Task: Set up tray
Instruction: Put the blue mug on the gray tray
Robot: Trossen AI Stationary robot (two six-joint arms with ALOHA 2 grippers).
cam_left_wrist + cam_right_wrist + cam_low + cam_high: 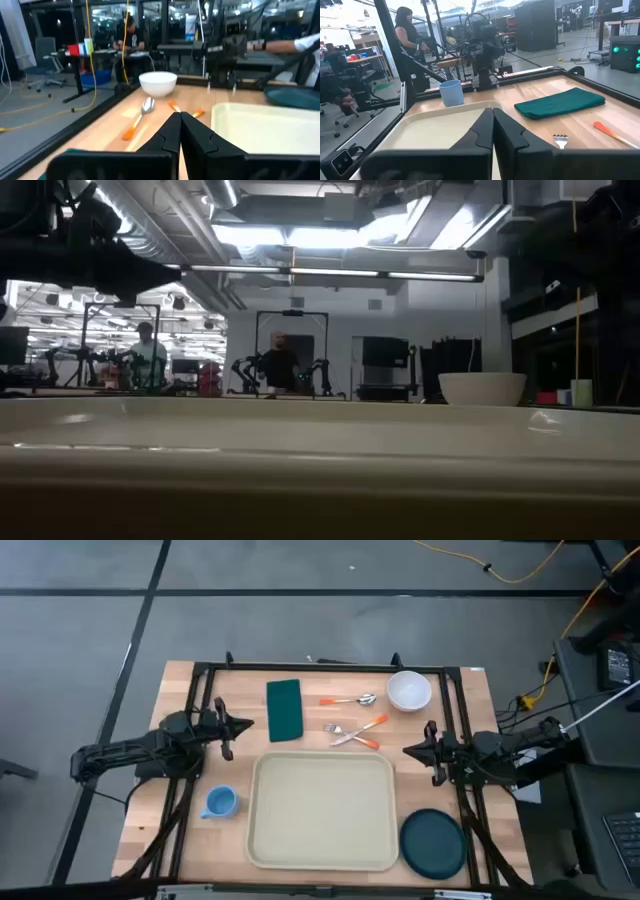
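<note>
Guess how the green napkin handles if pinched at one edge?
Probably floppy: the green napkin looks like folded cloth with soft, rounded edges, so it may unfold or droop when lifted. Likely light. Pushed along the wooden table, it may bunch rather than slide.

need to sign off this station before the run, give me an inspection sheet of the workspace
surface: wooden table inside a black frame
job's things: tray, beige, empty, at the near middle
clutter: green napkin, spoon, fork crossed with another orange-handled utensil, white bowl, blue cup, dark plate
grippers: left gripper shut, empty, left of the napkin; right gripper shut, empty, right of the fork
cables: yellow cable on the floor beyond the table
surroundings: lab with other rigs; a person standing in the right wrist view
</note>
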